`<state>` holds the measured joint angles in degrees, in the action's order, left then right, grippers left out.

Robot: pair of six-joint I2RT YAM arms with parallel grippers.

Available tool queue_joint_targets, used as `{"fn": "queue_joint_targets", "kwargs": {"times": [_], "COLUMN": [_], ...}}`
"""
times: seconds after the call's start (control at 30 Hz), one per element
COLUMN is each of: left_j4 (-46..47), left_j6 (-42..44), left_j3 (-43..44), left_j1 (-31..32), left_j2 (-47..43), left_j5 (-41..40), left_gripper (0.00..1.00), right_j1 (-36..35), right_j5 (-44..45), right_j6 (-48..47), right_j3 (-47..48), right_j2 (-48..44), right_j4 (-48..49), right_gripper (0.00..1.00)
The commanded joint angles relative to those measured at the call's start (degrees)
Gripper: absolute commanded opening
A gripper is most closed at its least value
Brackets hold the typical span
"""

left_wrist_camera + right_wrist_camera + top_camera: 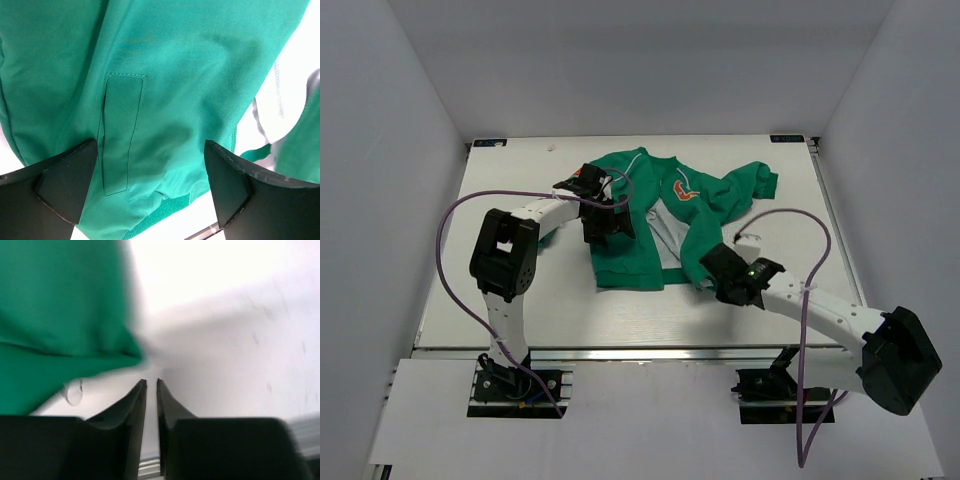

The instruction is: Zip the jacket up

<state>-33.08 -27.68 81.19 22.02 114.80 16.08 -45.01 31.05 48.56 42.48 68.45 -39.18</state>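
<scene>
- The jacket [625, 260] lies flat on its back in the middle of the tabletop [520, 310], collar away from the arms and hem nearest them. The front is parted, so a strip of pale lining [665, 228] shows between the two green panels. The zip looks undone, and the task seems barely begun.
- The orange logo [682, 190] faces up on the panel toward the right arm. That side's sleeve [752, 185] is bunched up and outward.
- Lying open like this, both front edges are reachable from above. My guess is that the panels must be brought together at the hem before any zipping.
- The left claw [605, 222] hovers over the panel on its own side with its fingers spread wide and holding nothing. In its wrist view the jacket [190, 75] fills the frame, and a stitched pocket [120, 135] lies just inside one finger [65, 185]. Whether the tips touch the cloth I cannot tell.
- The right claw [720, 270] sits low by the hem corner on its side. Its fingers are pressed almost together with only a slit between them, and they grip nothing. In its blurred wrist view the jacket [55, 305] lies ahead and to the left of the claw [151, 385], just beside it, with bare tabletop directly in front.
</scene>
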Motion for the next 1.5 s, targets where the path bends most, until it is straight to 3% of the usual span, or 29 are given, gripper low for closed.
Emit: {"fn": "queue_joint_targets", "kwargs": {"times": [0.0,0.03,0.07,0.1,0.13,0.23,0.3,0.33,0.4,0.53,0.87,1.2,1.47], "left_j4": [-1.99,-2.16,-2.34,-2.51,-2.52,-2.08,-2.08,-2.08,-1.99,-3.30,-6.38,-6.38,-7.52], "left_j6": [-0.09,-0.09,-0.18,-0.27,-0.27,-0.09,0.17,0.35,0.43,0.70,-2.37,-3.87,-3.26], "left_j3": [-2.00,-2.00,-2.00,-2.00,-2.00,-1.91,-1.30,-1.03,-0.77,-0.24,-5.07,-12.89,-12.46], "left_j1": [-0.75,-0.75,-0.75,-0.75,-0.75,-0.75,-0.75,-0.75,-0.75,-0.75,-0.75,-0.75,-0.75], "left_j2": [-1.78,-1.78,-1.78,-1.78,-1.78,-1.95,-2.13,-2.30,-3.44,-6.43,-20.49,-27.18,-28.14], "left_j5": [-1.66,-1.84,-2.01,-2.10,-2.10,-1.49,-0.87,-0.70,-0.61,-2.27,-10.89,-12.21,-13.70], "left_gripper": [0.98,0.98,0.98,0.98,0.98,0.98,0.98,0.98,0.98,0.98,0.98,0.98,0.98], "right_j1": [0.01,0.01,0.10,0.10,0.10,0.10,0.10,0.10,0.10,0.01,-4.82,-5.17,-4.91], "right_j5": [4.46,3.76,3.50,3.15,2.79,2.09,0.61,-0.63,-7.01,-14.25,-20.24,-26.21,-19.27], "right_j6": [22.34,24.46,25.87,27.98,27.30,21.25,16.08,5.69,-3.68,-14.79,-25.18,-25.62,-22.54], "right_j3": [-7.75,-9.50,-11.96,-12.85,-13.47,-14.00,-12.00,-10.85,-7.08,1.08,15.61,15.09,12.81], "right_j2": [-2.52,-3.75,-6.37,-7.79,-11.02,-17.35,-19.48,-20.71,-20.72,-13.46,3.70,13.55,19.18], "right_j4": [-11.09,-10.92,-10.75,-10.92,-9.79,-5.94,-3.29,0.73,5.06,8.42,12.81,13.51,11.23], "right_gripper": [0.12,0.04,0.01,0.05,0.38,0.71,0.74,0.85,0.89,0.89,0.89,0.89,0.89]}}
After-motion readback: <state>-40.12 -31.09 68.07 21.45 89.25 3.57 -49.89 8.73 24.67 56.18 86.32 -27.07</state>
